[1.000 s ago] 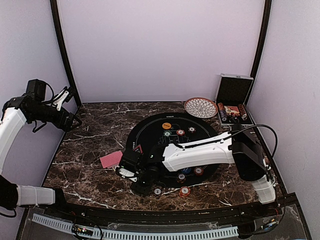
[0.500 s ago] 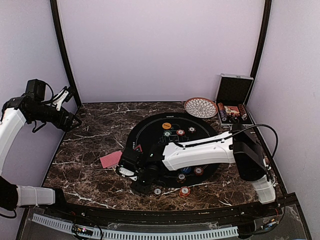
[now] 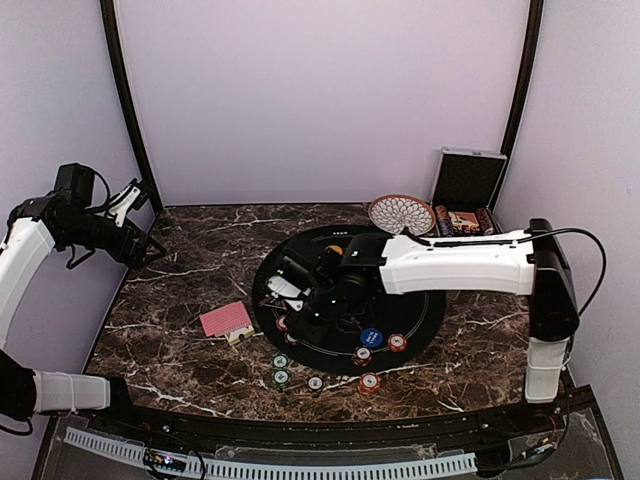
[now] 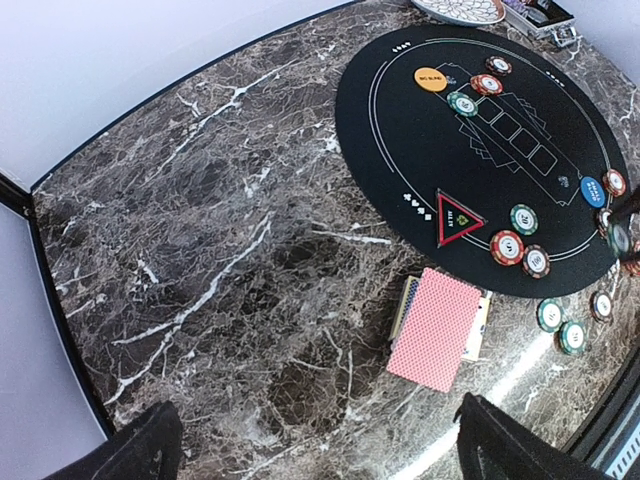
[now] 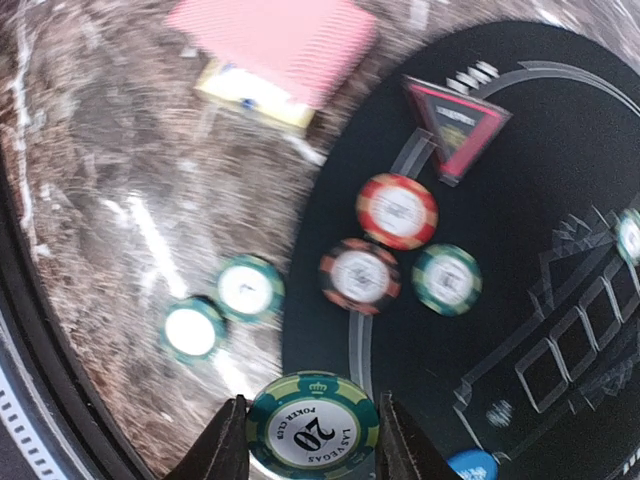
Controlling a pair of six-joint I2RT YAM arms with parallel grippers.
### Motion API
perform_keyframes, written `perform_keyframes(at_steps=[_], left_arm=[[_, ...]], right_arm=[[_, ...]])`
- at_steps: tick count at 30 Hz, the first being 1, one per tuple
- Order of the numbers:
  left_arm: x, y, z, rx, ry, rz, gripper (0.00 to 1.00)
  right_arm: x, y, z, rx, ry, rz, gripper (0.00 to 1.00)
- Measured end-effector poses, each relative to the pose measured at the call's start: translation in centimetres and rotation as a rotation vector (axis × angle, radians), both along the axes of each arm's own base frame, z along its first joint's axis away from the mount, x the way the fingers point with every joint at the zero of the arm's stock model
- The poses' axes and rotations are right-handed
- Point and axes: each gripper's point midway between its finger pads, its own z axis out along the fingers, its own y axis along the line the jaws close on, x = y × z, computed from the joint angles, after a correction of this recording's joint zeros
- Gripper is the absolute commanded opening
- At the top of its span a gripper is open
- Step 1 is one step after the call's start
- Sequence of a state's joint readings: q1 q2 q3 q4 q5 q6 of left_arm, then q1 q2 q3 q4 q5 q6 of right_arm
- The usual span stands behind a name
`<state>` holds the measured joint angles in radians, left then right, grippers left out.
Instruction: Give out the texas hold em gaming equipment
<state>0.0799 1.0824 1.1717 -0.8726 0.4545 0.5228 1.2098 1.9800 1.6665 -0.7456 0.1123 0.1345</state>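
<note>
Desk from above: you are looking at a dark marbled desk [image 3: 180,290] carrying a round black felt mat [image 3: 425,315]. A patterned round bowl [image 3: 401,213] and an open silver aluminium case [image 3: 465,195] sit at its far right corner.
Left arm from above: your left end effector [image 3: 140,222] hangs raised at the far left edge, fingers spread, nothing in it.
Right arm from above: your right end effector [image 3: 300,290] reaches across to the mat's left part. You cannot read its hold from this angle.
Cards from above: the pink-red-backed deck of playing cards [image 3: 226,319] lies on the desk just left of the mat.
Chips from above: two green poker chips [image 3: 281,361] lie off the mat near the front edge, with a red poker chip [image 3: 370,382] further right. The blue button disc [image 3: 371,337] is on the mat's near part.
Left wrist, fingers: both dark fingertips [image 4: 120,455] stand wide apart at the lower corners, gripping nothing.
Left wrist, mat: you see the orange button disc [image 4: 431,78] at the far side and a red triangle marker [image 4: 455,217] near the deck, with three chips beside it.
Right wrist, grasp: your fingers are clamped on a green poker chip marked 20 [image 5: 312,422], held flat above the mat's edge.
Right wrist, below: blurred, three chips cluster on the mat, and the two green ones lie beside them on the desk.
</note>
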Motion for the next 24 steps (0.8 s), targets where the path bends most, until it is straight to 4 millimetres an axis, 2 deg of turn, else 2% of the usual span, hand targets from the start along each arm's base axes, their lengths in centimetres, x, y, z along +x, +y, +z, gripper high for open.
perform_keyframes(at_steps=[3, 6, 10, 13, 18, 21, 24], left_arm=[[-0.1, -0.3, -0.2, -0.005, 0.003, -0.017, 0.99], [-0.2, -0.5, -0.4, -0.006, 0.006, -0.026, 0.99], [-0.2, -0.4, -0.4, -0.001, 0.004, -0.026, 0.99], [0.0, -0.2, -0.4, 0.012, -0.002, -0.018, 0.99], [0.4, 0.3, -0.3, 0.036, -0.019, 0.002, 0.99], [0.6, 0.7, -0.4, 0.053, -0.021, 0.020, 0.99], [0.9, 1.1, -0.8, 0.066, -0.003, 0.039, 0.99]], right_arm=[[2.8, -3.6, 0.2, 0.000, 0.004, -0.117, 0.23], [5.4, -8.4, -1.2, -0.032, 0.019, -0.257, 0.22], [7.6, -14.9, -3.4, -0.094, 0.041, -0.432, 0.22], [8.3, -18.8, -4.4, -0.126, 0.052, -0.544, 0.22], [8.9, -22.4, -5.3, -0.135, 0.064, -0.669, 0.22], [9.1, -23.2, -5.9, -0.138, 0.072, -0.705, 0.21], [9.1, -23.2, -6.2, -0.131, 0.079, -0.711, 0.21]])
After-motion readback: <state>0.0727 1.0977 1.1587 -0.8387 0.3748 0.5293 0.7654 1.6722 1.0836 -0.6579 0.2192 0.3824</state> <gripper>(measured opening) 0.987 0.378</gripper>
